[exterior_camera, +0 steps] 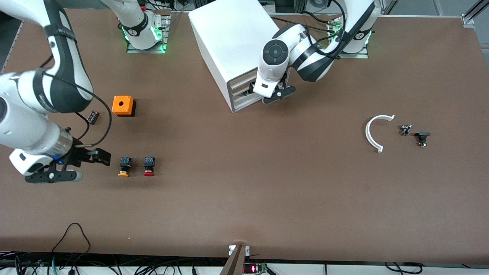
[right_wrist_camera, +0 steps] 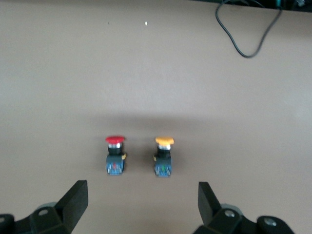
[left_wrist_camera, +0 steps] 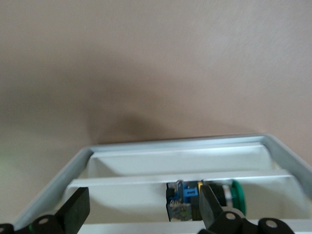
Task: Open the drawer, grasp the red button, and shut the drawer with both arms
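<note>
Yellow-capped button point(exterior_camera: 124, 167) beside red button point(exterior_camera: 149, 167).

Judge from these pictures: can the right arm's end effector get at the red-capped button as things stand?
Probably yes. The right end effector is open beside the yellow-capped button, which lies between it and the red-capped button; from above, nothing covers the red one.

brown table point(exterior_camera: 267, 198), black cables point(exterior_camera: 72, 244) along near edge

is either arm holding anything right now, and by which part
Nothing is held. The left end effector is open at the white cabinet's drawer; the right end effector is open above the brown table.
</note>
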Tool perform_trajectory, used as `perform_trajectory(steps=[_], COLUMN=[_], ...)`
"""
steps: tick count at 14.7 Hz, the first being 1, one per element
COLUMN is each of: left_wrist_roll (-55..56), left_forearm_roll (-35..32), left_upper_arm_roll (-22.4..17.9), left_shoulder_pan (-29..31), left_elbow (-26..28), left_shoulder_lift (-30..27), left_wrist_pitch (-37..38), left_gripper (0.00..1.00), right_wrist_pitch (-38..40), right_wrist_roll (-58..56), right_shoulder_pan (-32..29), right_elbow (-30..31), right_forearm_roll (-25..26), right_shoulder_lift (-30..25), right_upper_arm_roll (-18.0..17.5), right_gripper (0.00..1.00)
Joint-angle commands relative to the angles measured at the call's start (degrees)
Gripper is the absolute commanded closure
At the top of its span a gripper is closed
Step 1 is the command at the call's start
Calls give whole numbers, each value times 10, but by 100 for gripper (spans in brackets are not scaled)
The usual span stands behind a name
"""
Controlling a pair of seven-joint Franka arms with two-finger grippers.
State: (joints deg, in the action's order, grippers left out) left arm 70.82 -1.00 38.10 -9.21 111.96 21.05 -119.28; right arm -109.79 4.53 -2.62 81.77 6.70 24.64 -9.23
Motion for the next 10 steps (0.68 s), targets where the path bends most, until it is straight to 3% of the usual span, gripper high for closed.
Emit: perform_trajectory(steps=[1, 4, 7, 10], left_wrist_roll=[-99, -186, -261, -369], left_forearm_roll=[-8, -63, -130, -136], left_upper_arm_roll=[3, 2, 1, 4], left_shoulder_pan=[56, 79, 84, 130], left_elbow=[-38, -90, -164, -237], left_shoulder_lift=[-17, -24, -33, -39], left_wrist_pitch=[49, 126, 240, 306], left_gripper=[1, 1, 1, 1], right_wrist_pitch=[50, 87, 124, 161], right_wrist_roll=[8, 7, -3, -5], right_shoulder_pan=[-1, -3, -3, -3], right_elbow=[27, 53, 54, 59], right_forearm_roll=[2, -13, -82, -82], right_shoulder_lift=[-64, -124, -160, -196], right_upper_arm_roll=[5, 11, 45, 52], right_gripper=[0, 0, 0, 0])
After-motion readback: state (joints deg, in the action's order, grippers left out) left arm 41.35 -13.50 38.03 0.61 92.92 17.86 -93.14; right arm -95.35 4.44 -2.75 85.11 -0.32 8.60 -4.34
